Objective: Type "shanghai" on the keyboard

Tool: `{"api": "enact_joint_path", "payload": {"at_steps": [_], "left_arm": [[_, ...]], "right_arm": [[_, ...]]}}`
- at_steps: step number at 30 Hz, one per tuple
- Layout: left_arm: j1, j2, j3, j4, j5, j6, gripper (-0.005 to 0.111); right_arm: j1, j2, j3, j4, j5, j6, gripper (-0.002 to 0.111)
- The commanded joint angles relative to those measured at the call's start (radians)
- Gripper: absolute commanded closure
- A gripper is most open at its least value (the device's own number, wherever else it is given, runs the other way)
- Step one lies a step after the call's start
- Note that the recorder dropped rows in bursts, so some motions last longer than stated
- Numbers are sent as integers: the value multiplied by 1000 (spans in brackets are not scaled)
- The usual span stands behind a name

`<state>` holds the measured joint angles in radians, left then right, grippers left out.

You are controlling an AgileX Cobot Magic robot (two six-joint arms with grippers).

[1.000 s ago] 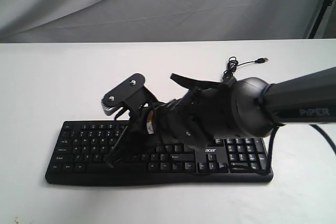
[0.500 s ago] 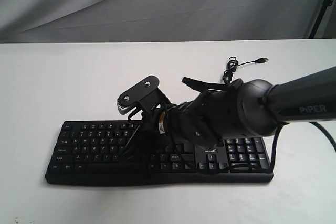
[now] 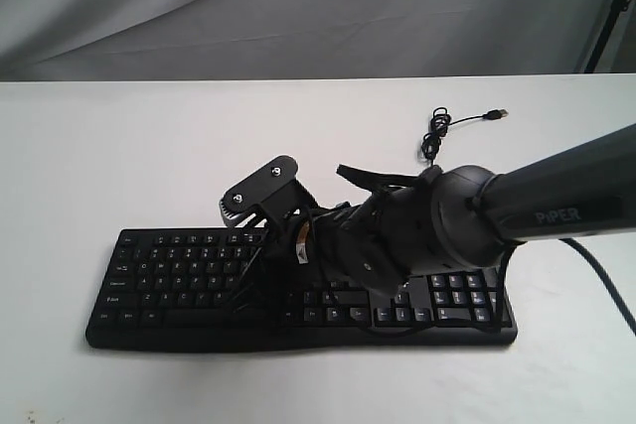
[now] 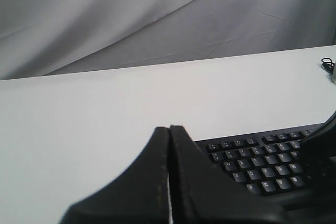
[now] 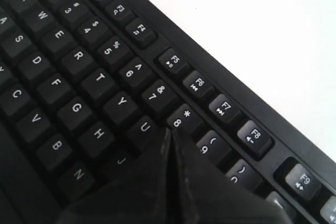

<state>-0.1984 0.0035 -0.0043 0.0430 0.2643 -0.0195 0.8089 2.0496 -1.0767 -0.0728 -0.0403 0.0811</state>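
Note:
The black keyboard (image 3: 169, 280) lies across the near part of the white table, its number pad (image 3: 459, 295) at the right end. My right arm reaches over it from the right. The right gripper (image 3: 246, 280) is shut and points down at the letter keys. In the right wrist view the right gripper (image 5: 169, 132) has its tip between the U key (image 5: 145, 126) and the 8 key (image 5: 181, 119), hiding the key beneath. Whether it touches is unclear. The left gripper (image 4: 169, 128) is shut on nothing, off the left end of the keyboard (image 4: 257, 166); the exterior view does not show it.
The keyboard's thin USB cable (image 3: 435, 132) lies coiled behind it, with the plug (image 3: 500, 112) on the table. A black arm cable (image 3: 601, 270) hangs at the right. Grey cloth (image 3: 298, 7) backs the table, and a dark stand (image 3: 608, 7) is at the far right.
The right gripper moved to the right along the letter keys, then dipped slightly lower. The keyboard has not shifted.

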Motion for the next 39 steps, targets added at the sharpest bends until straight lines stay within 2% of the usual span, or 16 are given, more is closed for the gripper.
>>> {"api": "enact_joint_path", "payload": {"at_steps": [1,19,24,33,39], "left_arm": [[-4,-3,4,1,-5,-3,107],[-4,-3,4,1,-5,-3,107],[-4,-3,4,1,-5,-3,107],[-4,-3,4,1,-5,-3,107],[-4,-3,4,1,-5,-3,107]], "right_arm": [[-2,5,4,5,-5,3,108],[-2,-48,4,5,64,-48,108],[28,-237,41,-40,127,-58,108],[144,-722,357,-22,169,29,108],[148,-827,476,-6,158,38,108]]}}
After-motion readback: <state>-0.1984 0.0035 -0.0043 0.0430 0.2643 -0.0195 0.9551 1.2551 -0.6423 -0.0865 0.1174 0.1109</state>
